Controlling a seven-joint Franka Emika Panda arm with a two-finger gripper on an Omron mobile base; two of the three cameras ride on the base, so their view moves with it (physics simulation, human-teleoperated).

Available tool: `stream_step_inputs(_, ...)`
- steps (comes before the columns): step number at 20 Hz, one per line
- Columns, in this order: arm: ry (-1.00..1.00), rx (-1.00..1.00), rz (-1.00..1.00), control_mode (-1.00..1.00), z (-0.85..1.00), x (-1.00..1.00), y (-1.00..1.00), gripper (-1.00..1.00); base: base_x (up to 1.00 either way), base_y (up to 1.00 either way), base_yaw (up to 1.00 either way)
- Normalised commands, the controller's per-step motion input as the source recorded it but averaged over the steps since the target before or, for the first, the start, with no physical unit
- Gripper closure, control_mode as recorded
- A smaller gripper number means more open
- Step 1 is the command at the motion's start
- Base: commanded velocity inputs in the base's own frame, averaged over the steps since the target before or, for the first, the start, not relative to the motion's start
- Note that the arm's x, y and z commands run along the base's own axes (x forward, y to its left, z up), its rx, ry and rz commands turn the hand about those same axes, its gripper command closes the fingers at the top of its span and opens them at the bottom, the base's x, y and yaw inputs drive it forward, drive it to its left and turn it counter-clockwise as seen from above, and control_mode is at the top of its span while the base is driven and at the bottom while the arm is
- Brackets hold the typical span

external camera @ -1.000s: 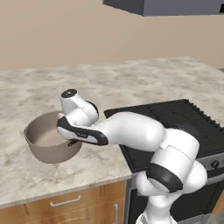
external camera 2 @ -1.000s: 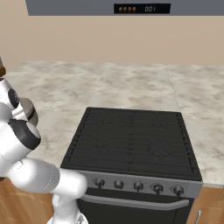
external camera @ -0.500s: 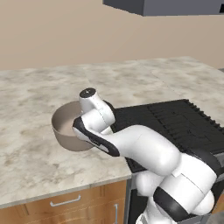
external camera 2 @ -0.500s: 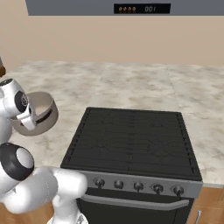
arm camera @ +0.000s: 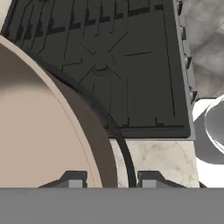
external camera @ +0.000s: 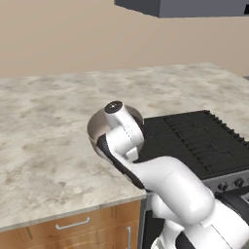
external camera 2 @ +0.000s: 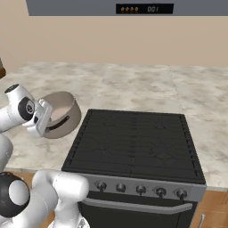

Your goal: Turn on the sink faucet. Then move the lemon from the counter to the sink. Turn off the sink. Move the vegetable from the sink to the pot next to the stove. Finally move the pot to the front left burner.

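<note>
The gripper (arm camera: 109, 181) is clamped on the rim of the grey metal pot (external camera 2: 62, 114), held tilted above the counter's (external camera 2: 129, 84) edge beside the stove's (external camera 2: 133, 140) back left corner.

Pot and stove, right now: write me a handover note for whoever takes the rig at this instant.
Gripper: shut on the rim of the round grey metal pot, as the hand view shows.
Pot: tilted in the right base view, beside the left edge of the flat black stove, over the pale marbled counter. Whether it clears the counter cannot be told.
Contents of the pot: not visible.
Done: pot gripped.
Left: set it on the front left burner, release.
</note>
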Motion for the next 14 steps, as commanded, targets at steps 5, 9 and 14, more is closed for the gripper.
stream_step_inputs(5, -0.01, 0.05, -0.39, -1.00, 0.11, -0.31, -0.72, 1.00, 0.00, 0.00, 0.00)
stream_step_inputs(9, 0.00, 0.11, -0.37, -1.00, 0.03, -0.31, -0.73, 1.00, 0.00, 0.00, 0.00)
stream_step_inputs(14, 0.00, 0.16, -0.28, -1.00, 0.00, -0.32, -0.68, 1.00, 0.00, 0.00, 0.00)
